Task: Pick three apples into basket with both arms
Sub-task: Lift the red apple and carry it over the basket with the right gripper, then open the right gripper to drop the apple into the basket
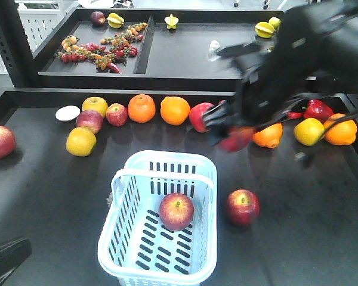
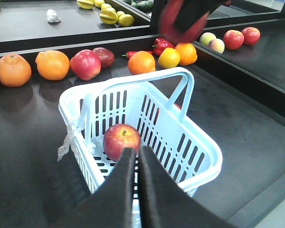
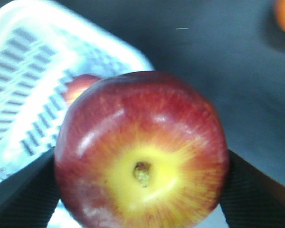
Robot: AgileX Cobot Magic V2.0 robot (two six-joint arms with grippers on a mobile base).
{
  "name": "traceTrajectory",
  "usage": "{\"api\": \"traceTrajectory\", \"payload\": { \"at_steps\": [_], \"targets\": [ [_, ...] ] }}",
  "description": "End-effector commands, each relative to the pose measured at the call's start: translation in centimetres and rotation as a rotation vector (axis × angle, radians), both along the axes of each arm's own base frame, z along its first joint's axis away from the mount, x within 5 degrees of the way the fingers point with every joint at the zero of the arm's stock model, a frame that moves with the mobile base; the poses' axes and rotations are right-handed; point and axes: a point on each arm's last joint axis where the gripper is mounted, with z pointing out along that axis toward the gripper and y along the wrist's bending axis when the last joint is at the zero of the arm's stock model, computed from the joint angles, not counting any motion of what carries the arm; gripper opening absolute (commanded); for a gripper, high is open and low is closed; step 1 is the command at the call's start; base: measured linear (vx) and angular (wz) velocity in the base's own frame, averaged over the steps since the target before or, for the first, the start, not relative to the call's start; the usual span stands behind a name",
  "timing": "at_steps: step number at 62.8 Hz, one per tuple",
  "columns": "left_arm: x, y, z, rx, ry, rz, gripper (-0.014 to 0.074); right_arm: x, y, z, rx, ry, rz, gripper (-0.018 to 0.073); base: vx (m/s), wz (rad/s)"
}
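The pale blue basket (image 1: pixel 167 157) stands at the front middle of the black table, with one dark-red apple (image 1: pixel 176 211) lying inside it. A second apple (image 1: pixel 243 206) rests on the table just right of the basket. My right gripper (image 1: pixel 231 132), blurred, hangs above the table behind the basket's right corner, shut on a third apple (image 1: pixel 238 140). In the right wrist view this apple (image 3: pixel 141 152) fills the gap between the black fingers (image 3: pixel 23 194), stem end up. My left gripper (image 2: pixel 135 152) is shut and empty, to the left of the basket, pointing at the apple inside (image 2: pixel 121 140).
A row of fruit lies behind the basket: oranges (image 1: pixel 142 108) (image 1: pixel 175 110), other apples (image 1: pixel 116 114), yellow fruit (image 1: pixel 80 141) and a red pepper (image 1: pixel 318 109). A large apple (image 1: pixel 0 142) sits far left. Raised black trays (image 1: pixel 179 59) with small fruit stand at the back.
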Motion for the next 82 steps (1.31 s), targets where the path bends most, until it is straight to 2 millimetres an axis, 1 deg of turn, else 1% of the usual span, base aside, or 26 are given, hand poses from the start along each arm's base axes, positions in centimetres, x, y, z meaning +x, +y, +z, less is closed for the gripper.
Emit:
{"api": "traceTrajectory", "payload": {
  "at_steps": [1, 6, 19, 23, 37, 48, 57, 70, 77, 82],
  "targets": [
    [0.0, -0.3, 1.1, -0.024, -0.034, -0.023, -0.0006, 0.0, 1.6, 1.8, 0.058, -0.118, 0.041, 0.0145, 0.0, 0.0],
    [0.0, -0.3, 1.1, -0.024, -0.034, -0.023, -0.0006, 0.5, 2.6, 1.1, 0.091, -0.092, 0.045, 0.0155, 0.0, 0.0],
    [0.0, -0.3, 1.1, -0.024, -0.034, -0.023, -0.0006, 1.8, 4.1, 0.4, 0.145, -0.021, 0.052, 0.0209, 0.0, 0.0],
    [0.0, -0.3, 1.1, -0.024, -0.034, -0.023, -0.0006, 2.2, 4.4, 0.3, 0.147, -0.012, 0.054, 0.0235, 0.0, 0.0],
    [0.0, -0.3, 1.1, -0.024, -0.034, -0.023, -0.0006, 3.3, 5.0, -1.3, 0.116, 0.053, 0.057, 0.0304, 0.0, 0.0],
    [0.0, -0.3, 1.1, -0.024, -0.034, -0.023, -0.0006, 3.7, 5.7, -2.1, 0.148, 0.095, 0.058, 0.0351, 0.0, 0.0],
    [0.0, -0.3, 1.1, -0.024, -0.034, -0.023, -0.0006, 4.1, 6.1, -2.3, 0.163, 0.1, 0.052, 0.0428, 0.0, 0.0],
    [0.0, -0.3, 1.1, -0.024, -0.034, -0.023, -0.0006, 4.2, 6.5, -2.6, 0.19, 0.125, 0.053, 0.0577, 0.0, 0.0],
    [0.0, -0.3, 1.1, -0.024, -0.034, -0.023, -0.0006, 4.3, 6.5, -3.1, 0.176, 0.145, 0.053, 0.0629, 0.0, 0.0],
    [0.0, -0.3, 1.1, -0.024, -0.034, -0.023, -0.0006, 4.3, 6.4, -3.4, 0.173, 0.161, 0.036, 0.0641, 0.0, 0.0]
  ]
}}
